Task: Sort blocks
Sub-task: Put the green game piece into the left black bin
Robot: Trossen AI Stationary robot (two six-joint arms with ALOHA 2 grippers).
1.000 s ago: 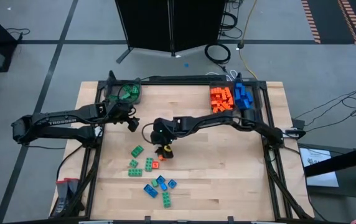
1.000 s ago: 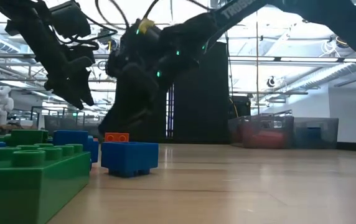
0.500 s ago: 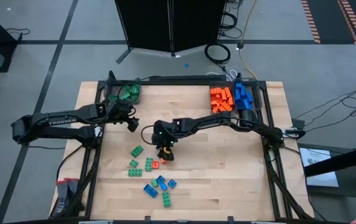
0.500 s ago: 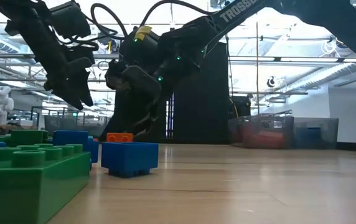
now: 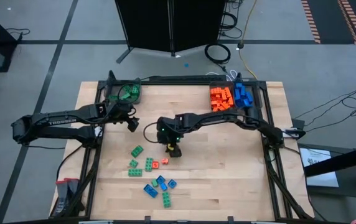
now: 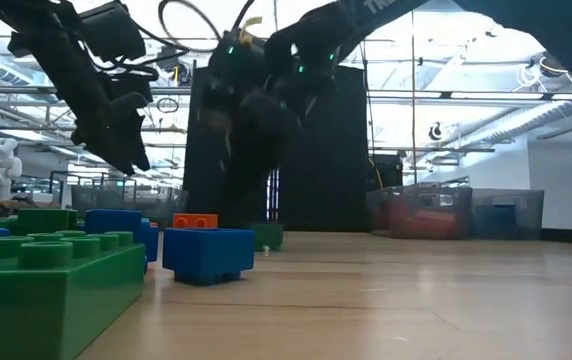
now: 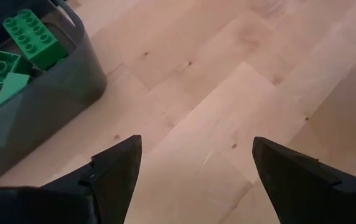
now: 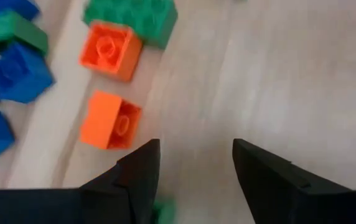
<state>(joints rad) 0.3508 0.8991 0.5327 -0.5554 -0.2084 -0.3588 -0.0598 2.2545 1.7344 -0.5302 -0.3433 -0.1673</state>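
Note:
Loose blocks lie flat on the wooden table near its middle and front: green ones, two orange ones and blue ones. My right gripper hovers just right of them, open, with bare wood between its fingers. Ahead of it lie an orange block on its side, another with its hollow underside up and a green one. A blurred green bit shows beside one finger; what it is I cannot tell. My left gripper waits open over bare wood beside the green bin.
Grey bins stand along the far edge: one with green blocks at the far left, one with orange and one with blue at the far right. Bare wood spreads over the table's right half. The low view shows big green and blue blocks close by.
My right gripper has moved a little toward the table's right edge, away from the loose blocks, and has tipped; the gap between its fingers looks unchanged. In the low view, a green block behind the blue one has come into sight. One orange block has shifted a little to the right.

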